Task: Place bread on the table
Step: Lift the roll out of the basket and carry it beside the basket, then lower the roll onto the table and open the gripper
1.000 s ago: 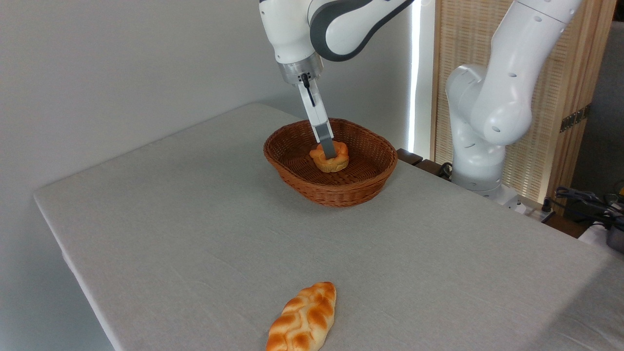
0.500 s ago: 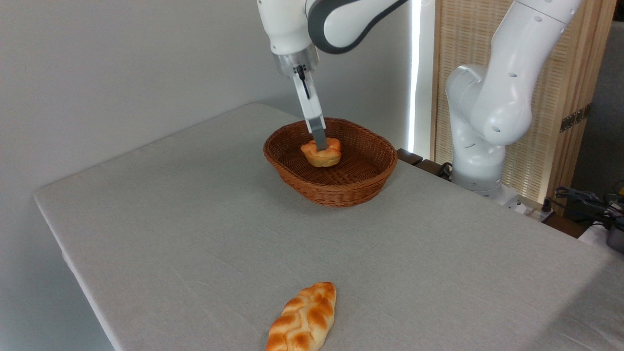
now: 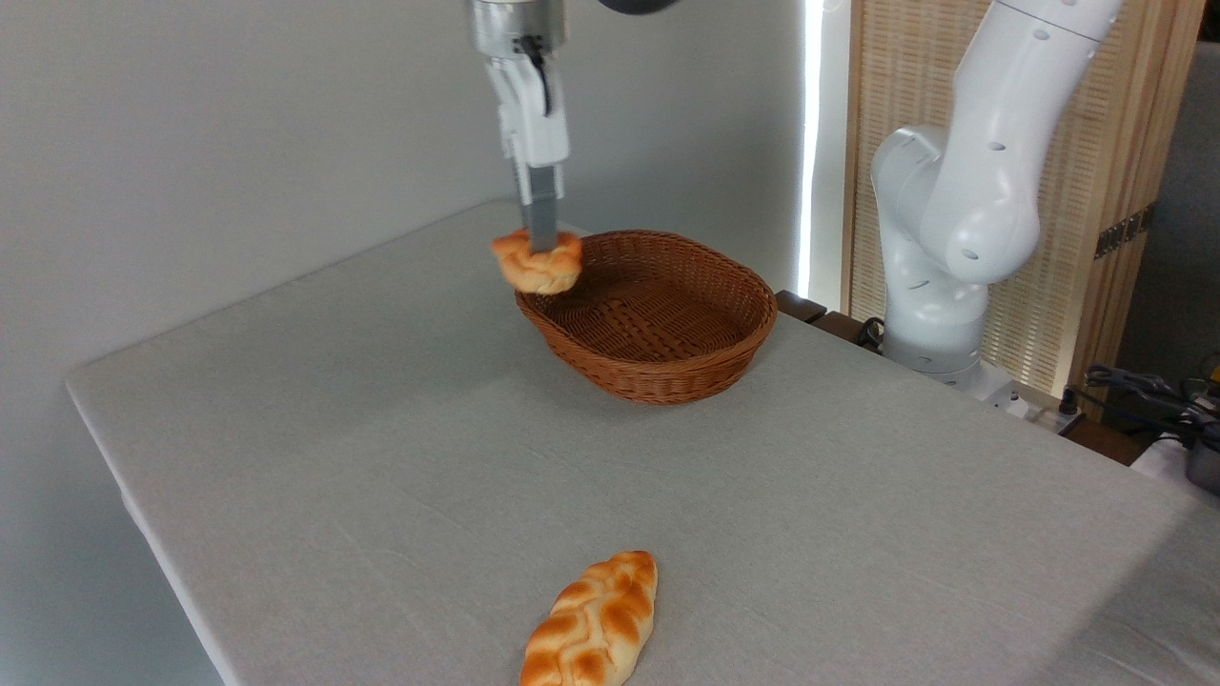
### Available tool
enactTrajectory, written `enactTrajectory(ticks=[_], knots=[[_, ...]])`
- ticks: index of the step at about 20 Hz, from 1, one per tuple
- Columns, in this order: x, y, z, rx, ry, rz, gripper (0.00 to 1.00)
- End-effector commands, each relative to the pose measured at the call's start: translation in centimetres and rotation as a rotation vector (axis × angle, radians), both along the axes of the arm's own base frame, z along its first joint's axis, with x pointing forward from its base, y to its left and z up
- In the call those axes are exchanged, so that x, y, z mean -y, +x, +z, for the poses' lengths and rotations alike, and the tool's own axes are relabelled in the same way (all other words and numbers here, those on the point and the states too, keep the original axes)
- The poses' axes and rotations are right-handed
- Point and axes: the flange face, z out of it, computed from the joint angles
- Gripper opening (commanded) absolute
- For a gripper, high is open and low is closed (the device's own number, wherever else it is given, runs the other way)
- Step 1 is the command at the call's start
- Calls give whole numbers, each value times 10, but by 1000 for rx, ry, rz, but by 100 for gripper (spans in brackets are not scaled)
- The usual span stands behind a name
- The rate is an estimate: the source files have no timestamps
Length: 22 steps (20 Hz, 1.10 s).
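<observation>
Nearest the camera a braided loaf (image 3: 591, 624) lies flat on the table (image 3: 315, 448), close to the front edge and well apart from everything else; it is not the piece being handled, so it lies out of the way. Behind it runs a broad stretch of bare grey cloth, which looks like the natural landing ground for whatever is set down next. Further back stands the basket (image 3: 658, 367), empty, its woven floor fully visible. At its left rim the bun (image 3: 537, 264) hangs in the air, clear of the wicker and above the cloth, pinched at its top by the gripper (image 3: 541, 240), whose grey fingers (image 3: 541, 214) point straight down into the knotted crown. A grip from above, at the middle, probably keeps the soft round piece balanced so it does not swing or slip, and the height lets it pass over the rim without catching. The bun sits level, its paler underside facing down, ready to be lowered. The arm (image 3: 953, 191) rises from its base at the far right edge. The lift out of the basket appears done; the placing on the cloth is not yet done.
</observation>
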Motion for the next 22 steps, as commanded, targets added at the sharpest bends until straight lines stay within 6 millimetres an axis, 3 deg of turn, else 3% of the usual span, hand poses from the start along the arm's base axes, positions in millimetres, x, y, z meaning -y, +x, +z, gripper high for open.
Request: enactTrajectory(ticks=[1, 4, 6, 9, 10, 11, 18, 22], knots=[[5, 91, -13, 32, 147, 89, 42], [2, 136, -48, 57, 166, 133, 45], [6, 154, -80, 63, 179, 139, 65], [13, 168, -107, 78, 183, 138, 86], [14, 169, -108, 86, 179, 140, 97], [14, 169, -108, 86, 179, 140, 100], [11, 168, -99, 91, 167, 192, 100], [-40, 166, -47, 114, 110, 394, 100]])
